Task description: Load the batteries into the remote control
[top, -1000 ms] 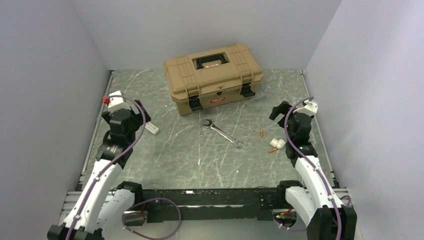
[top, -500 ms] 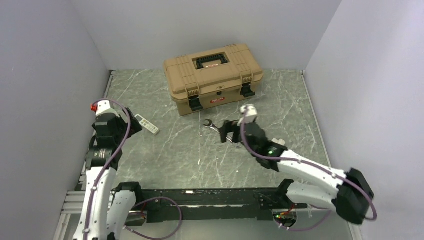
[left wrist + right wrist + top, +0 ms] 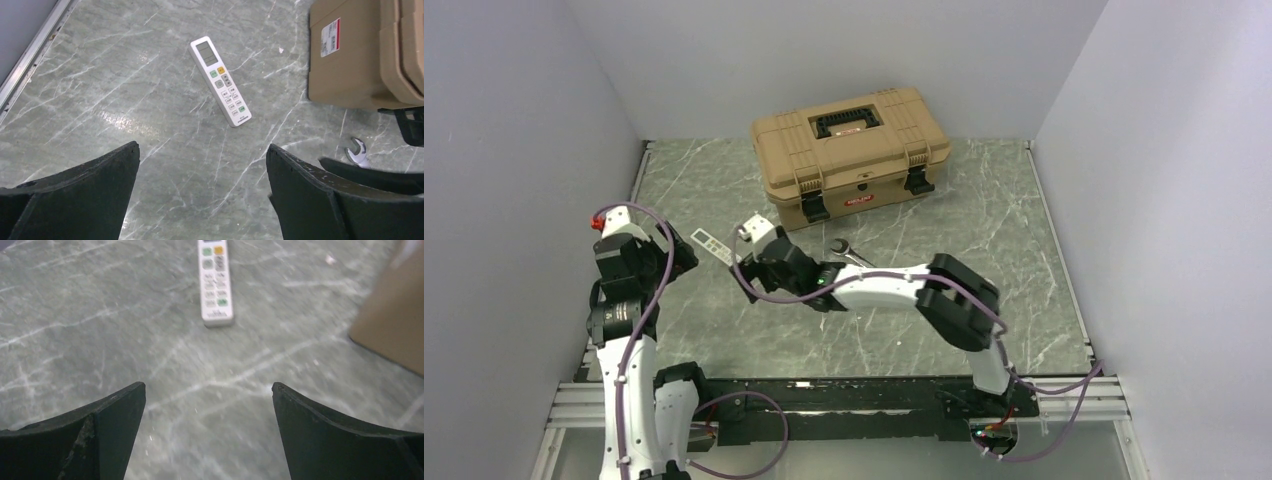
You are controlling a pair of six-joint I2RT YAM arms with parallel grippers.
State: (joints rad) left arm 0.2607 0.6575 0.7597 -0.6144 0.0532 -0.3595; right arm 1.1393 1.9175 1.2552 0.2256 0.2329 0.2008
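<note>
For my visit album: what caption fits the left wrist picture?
White remote control lies buttons-up on the marbled table, ahead of the open left gripper, near a tan toolbox.

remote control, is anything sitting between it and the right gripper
Nothing visible does. In the right wrist view only bare table lies between the open right gripper and the remote control. The toolbox sits off to one side, clear of that path.

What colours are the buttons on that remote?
Mostly white and grey, plus two green and one orange, on the remote control. Clearest in the left wrist view.
</note>
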